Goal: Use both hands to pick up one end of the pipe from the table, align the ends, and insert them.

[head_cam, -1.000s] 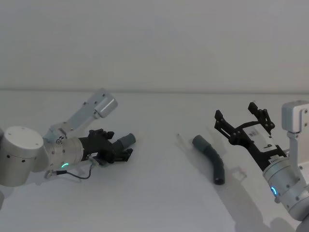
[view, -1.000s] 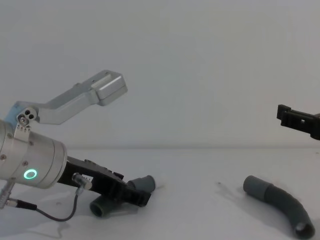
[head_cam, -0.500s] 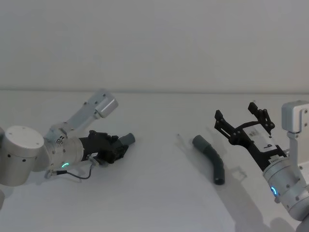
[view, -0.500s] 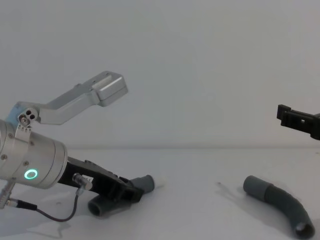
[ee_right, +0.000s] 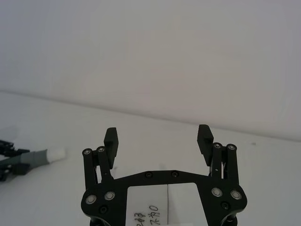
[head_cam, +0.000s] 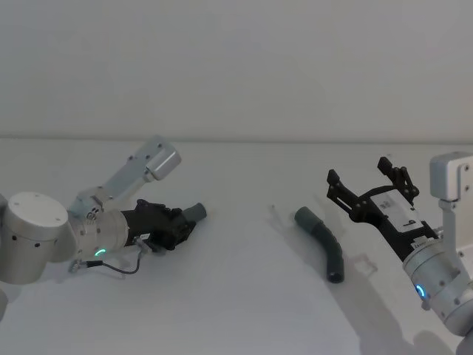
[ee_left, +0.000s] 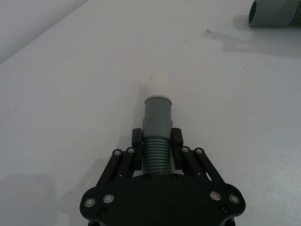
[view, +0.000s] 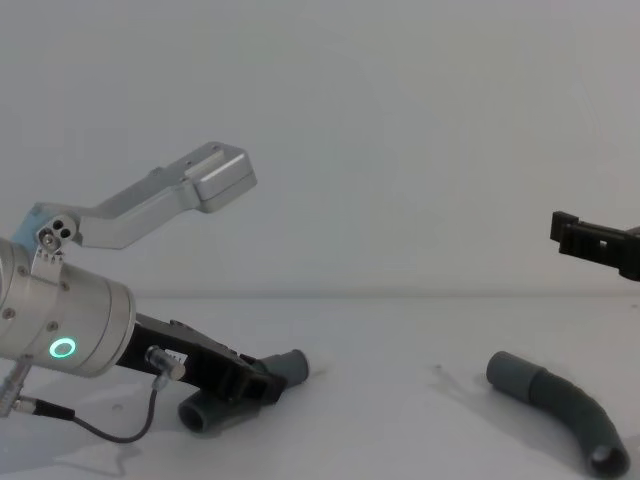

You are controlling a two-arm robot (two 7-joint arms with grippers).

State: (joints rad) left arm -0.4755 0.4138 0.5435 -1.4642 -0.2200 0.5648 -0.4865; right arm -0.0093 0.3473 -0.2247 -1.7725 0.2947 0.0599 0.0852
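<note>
My left gripper (ee_left: pixel 156 141) is clamped on the ribbed section of one short curved grey corrugated hose piece (ee_left: pixel 157 153). Its white-tipped cuff (ee_left: pixel 157 101) projects ahead of the fingers, low at the plain white surface (head_cam: pixel 244 296). My right gripper (ee_right: pixel 157 136) stands wide open and holds nothing. The second grey hose piece (head_cam: pixel 325 238) lies on the surface near it, apart from it, on the side toward the left gripper.

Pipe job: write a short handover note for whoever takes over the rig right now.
Left gripper: shut on the narrow-cuffed piece, on its ribs behind the cuff, low at the left of the table.
Right gripper: open, in the air beside the wide-cuffed piece, which lies untouched on the right.
Done: left grasp.
Left: grasp the wide-cuffed piece, lift both, align cuffs, insert.
</note>
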